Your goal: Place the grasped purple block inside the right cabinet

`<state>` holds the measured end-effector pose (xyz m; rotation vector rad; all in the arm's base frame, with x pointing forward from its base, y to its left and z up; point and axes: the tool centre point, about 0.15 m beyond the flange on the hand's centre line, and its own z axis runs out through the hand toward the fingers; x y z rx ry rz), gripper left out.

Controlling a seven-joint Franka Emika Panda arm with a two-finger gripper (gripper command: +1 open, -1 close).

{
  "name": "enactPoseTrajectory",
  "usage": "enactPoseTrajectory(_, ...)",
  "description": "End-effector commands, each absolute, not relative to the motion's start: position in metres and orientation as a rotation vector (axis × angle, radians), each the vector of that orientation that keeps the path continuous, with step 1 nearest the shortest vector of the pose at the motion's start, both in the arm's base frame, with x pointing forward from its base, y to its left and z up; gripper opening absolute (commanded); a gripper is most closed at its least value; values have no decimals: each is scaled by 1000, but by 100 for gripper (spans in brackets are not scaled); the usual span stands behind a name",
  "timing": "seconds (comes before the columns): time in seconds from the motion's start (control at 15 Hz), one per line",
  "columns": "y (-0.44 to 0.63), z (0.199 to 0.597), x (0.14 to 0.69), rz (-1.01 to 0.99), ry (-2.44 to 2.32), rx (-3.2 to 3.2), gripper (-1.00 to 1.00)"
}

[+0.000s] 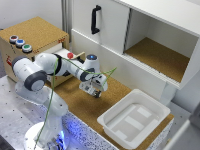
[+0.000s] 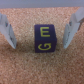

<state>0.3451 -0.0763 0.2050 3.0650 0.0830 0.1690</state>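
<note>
A dark purple block [image 2: 45, 39] printed with yellow letters, an E and a G among them, sits on the cork surface [image 2: 30, 67] in the wrist view. The gripper [image 2: 42, 31] stands wide open around it, its fingers [image 2: 7, 31] clear of both sides and gripping nothing. The right cabinet [image 1: 159, 56], cork-floored, holds nothing visible. The white tray [image 1: 134, 118] nearby also looks empty.

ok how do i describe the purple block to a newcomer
Find the cork tabletop in front of the white cabinet, then the gripper over it beside the white tray. The purple block lies on the cork between its open fingers: a small dark cube with yellow letters E and G.
</note>
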Motion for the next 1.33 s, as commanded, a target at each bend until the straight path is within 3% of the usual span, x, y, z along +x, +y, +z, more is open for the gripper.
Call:
enactPoseTrajectory(0.0, -83, 184, 359, 116, 29, 3015, -100)
enactPoseTrajectory(0.47, -83, 201, 347, 103, -33, 3014, -100)
enactPoseTrajectory(0.87, -93, 270, 342, 285, -109, 2987, -100)
enactPoseTrajectory(1.27, -103, 336, 371, 453, -200, 2925, -100)
